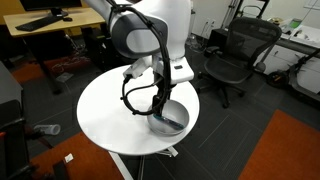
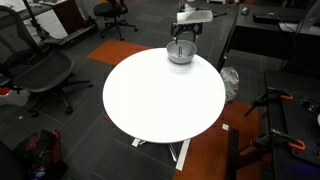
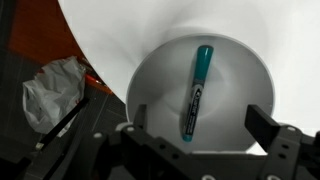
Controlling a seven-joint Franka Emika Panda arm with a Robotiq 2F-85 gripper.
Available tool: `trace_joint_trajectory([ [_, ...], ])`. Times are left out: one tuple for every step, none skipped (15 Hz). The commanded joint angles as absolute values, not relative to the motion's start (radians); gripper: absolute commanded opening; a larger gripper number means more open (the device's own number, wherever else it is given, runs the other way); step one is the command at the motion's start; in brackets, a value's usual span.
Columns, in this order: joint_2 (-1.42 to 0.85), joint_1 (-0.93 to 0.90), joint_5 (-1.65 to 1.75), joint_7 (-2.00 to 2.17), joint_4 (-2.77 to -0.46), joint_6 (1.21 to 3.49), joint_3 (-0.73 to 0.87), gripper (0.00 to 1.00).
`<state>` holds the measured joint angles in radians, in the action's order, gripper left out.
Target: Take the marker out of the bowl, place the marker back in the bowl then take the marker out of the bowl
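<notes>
Even, fairly bright indoor light leaves the white table [image 2: 150,100] nearly blown out, the bowl [image 3: 235,85] carries a soft sheen, and all views look coarse and slightly blurred.

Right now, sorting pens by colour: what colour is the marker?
Marker: teal end, dark body; wrist view.

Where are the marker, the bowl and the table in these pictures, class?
the marker [image 3: 196,92], wrist view, middle of its barrel.
the bowl [image 3: 243,88], wrist view, bare inner wall.
the table [image 2: 160,100], in an exterior view, bare white top.
</notes>
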<state>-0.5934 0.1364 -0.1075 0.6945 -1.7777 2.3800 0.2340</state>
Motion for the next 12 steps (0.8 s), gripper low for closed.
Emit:
trace_joint_trajectory([
  [-0.648, 0.155, -0.150, 0.687, -1.718, 2.387, 0.225, 1.00],
  [-0.661, 0.160, -0.158, 0.684, -1.706, 2.387, 0.223, 1.00],
  [-0.672, 0.165, -0.166, 0.680, -1.693, 2.384, 0.220, 1.00],
  [-0.686, 0.170, -0.174, 0.678, -1.678, 2.380, 0.219, 1.00],
  [-0.697, 0.172, -0.179, 0.678, -1.665, 2.376, 0.219, 1.00],
  [-0.711, 0.175, -0.181, 0.679, -1.651, 2.376, 0.220, 1.00],
  [-0.722, 0.177, -0.182, 0.678, -1.639, 2.376, 0.219, 1.00],
  [-0.735, 0.180, -0.184, 0.677, -1.624, 2.371, 0.218, 1.00],
  [-0.747, 0.181, -0.184, 0.678, -1.611, 2.368, 0.219, 1.00],
  [-0.759, 0.182, -0.184, 0.678, -1.599, 2.366, 0.218, 1.00],
  [-0.770, 0.182, -0.184, 0.678, -1.588, 2.364, 0.218, 1.00],
  [-0.782, 0.181, -0.182, 0.679, -1.577, 2.362, 0.218, 1.00],
])
